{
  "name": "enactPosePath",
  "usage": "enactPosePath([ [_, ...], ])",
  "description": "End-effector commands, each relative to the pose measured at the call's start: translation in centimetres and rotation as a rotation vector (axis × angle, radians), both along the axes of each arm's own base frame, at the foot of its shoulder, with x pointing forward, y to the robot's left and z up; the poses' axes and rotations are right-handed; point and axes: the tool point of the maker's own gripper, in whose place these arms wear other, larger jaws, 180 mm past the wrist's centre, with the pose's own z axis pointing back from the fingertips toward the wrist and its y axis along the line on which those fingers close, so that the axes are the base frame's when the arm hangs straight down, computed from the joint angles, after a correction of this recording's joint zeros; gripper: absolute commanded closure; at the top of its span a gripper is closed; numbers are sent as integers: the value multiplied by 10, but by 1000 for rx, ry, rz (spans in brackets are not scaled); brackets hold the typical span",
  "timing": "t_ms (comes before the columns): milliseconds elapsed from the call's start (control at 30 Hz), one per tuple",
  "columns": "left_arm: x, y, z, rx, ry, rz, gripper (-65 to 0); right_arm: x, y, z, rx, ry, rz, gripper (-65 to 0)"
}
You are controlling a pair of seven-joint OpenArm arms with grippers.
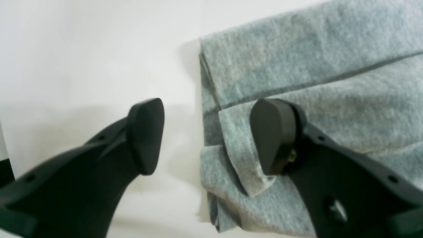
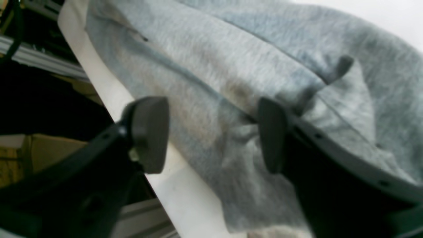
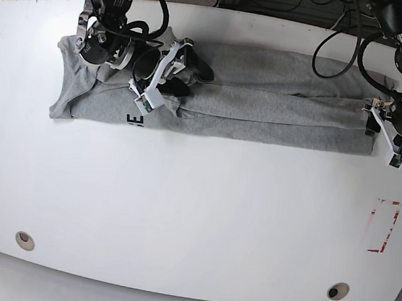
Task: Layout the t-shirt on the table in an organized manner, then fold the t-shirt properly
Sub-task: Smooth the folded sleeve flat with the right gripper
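Note:
The heather-grey t-shirt (image 3: 264,103) lies folded lengthwise into a long band across the far half of the white table (image 3: 193,215), with a bit of black lettering at its front left. My right gripper (image 3: 186,76) hovers well above the band's left part. In the right wrist view it (image 2: 211,135) stands open with cloth (image 2: 214,76) under the gap and nothing pinched. My left gripper (image 3: 371,120) is at the band's right end. In the left wrist view it (image 1: 210,135) is open, one finger over the shirt's layered end (image 1: 297,82), the other over bare table (image 1: 82,49).
A red-and-white mark (image 3: 383,226) sits near the right edge, and two metal grommets (image 3: 24,239) (image 3: 337,290) sit near the front. Cables hang behind the far edge. Beyond the table edge (image 2: 109,92) the right wrist view shows a cardboard box (image 2: 43,148) and metal framing.

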Motion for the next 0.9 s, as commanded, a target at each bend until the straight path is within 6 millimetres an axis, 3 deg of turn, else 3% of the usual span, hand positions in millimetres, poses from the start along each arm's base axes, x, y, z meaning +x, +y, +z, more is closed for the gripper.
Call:
enactPosePath([
  [0, 9, 4, 13, 14, -43, -5, -414, 8, 2, 22, 38, -76, -1, -425],
  [200, 9, 3, 15, 16, -49, -9, -414, 13, -20, 31, -28, -126, -8, -330],
  [467, 10, 4, 15, 16, -51, -7, -414, -1, -56, 11, -107, -60, -55, -51],
  [667, 9, 4, 14, 15, -49, -5, -414, -15, -62, -21, -128, 35, -82, -43],
  [867, 9, 4, 14, 14, -47, -5, -414, -23, -45, -49, -134, 78, -58, -43],
])
